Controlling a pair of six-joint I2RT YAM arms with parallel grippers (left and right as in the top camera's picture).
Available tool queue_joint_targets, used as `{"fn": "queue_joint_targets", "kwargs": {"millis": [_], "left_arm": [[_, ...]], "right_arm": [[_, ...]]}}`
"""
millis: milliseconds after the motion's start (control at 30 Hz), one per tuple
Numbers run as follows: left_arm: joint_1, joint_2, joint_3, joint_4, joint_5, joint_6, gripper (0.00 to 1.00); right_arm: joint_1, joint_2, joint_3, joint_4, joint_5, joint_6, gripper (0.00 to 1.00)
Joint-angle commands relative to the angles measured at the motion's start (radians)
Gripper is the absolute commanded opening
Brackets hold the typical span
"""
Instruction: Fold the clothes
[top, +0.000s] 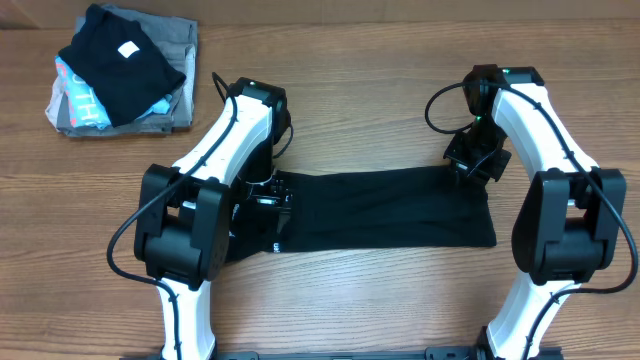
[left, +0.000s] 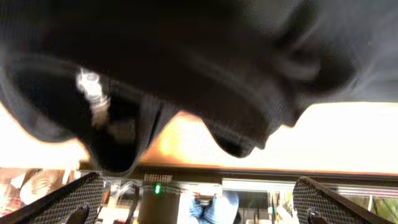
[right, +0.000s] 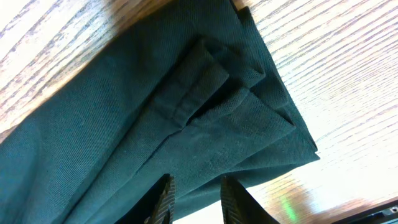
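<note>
The shirt (top: 385, 210) lies across the table's (top: 380, 90) middle, with a garment pile (top: 125, 70) at the far-left corner.

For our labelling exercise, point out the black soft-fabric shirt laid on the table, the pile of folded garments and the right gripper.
black soft-fabric shirt (top: 390, 210): overhead view, middle of its body.
pile of folded garments (top: 110, 75): overhead view, black top piece.
right gripper (right: 196, 186): right wrist view, between its fingertips.

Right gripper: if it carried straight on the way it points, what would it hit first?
The black soft-fabric collared shirt: the right gripper points at its folded layers, though the gap to the cloth is unclear.
</note>
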Motion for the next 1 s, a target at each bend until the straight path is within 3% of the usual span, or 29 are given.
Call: {"fn": "queue_joint_targets", "kwargs": {"millis": [0,33,100,133,167,200,233,300,700,967], "left_arm": [[0.004,-0.009,-0.004,0.041,0.067,0.056,1.00],[0.003,-0.009,-0.004,0.066,0.154,0.097,0.99],[0.003,-0.009,-0.004,0.095,0.222,0.132,0.83],[0.003,-0.009,-0.004,0.118,0.243,0.144,0.71],[0.002,-0.009,-0.004,0.138,0.252,0.143,0.49],[0.000,-0.009,-0.004,0.158,0.262,0.143,0.34],[-0.004,-0.009,-0.004,0.172,0.265,0.142,0.33],[-0.013,-0.009,-0.004,0.198,0.262,0.139,0.33],[-0.040,-0.009,-0.005,0.278,0.258,0.131,0.35],[-0.038,-0.009,-0.028,0.272,0.192,0.122,0.38]], "right_arm": [[-0.003,-0.029,-0.003,0.013,-0.008,-0.006,0.30],[-0.003,-0.029,-0.010,0.031,-0.008,-0.009,0.30],[-0.003,-0.029,-0.029,0.069,-0.014,-0.035,0.27],[-0.002,-0.029,-0.043,0.090,-0.026,-0.056,0.24],[-0.002,-0.029,-0.060,0.114,-0.045,-0.072,0.19],[-0.002,-0.029,-0.075,0.134,-0.064,-0.089,0.13],[-0.001,-0.029,-0.094,0.158,-0.081,-0.105,0.07],[-0.002,-0.029,-0.128,0.203,-0.088,-0.106,0.04],[-0.010,-0.029,-0.215,0.256,-0.053,-0.100,0.08],[-0.084,-0.029,-0.215,0.168,0.090,0.023,0.07]]}}
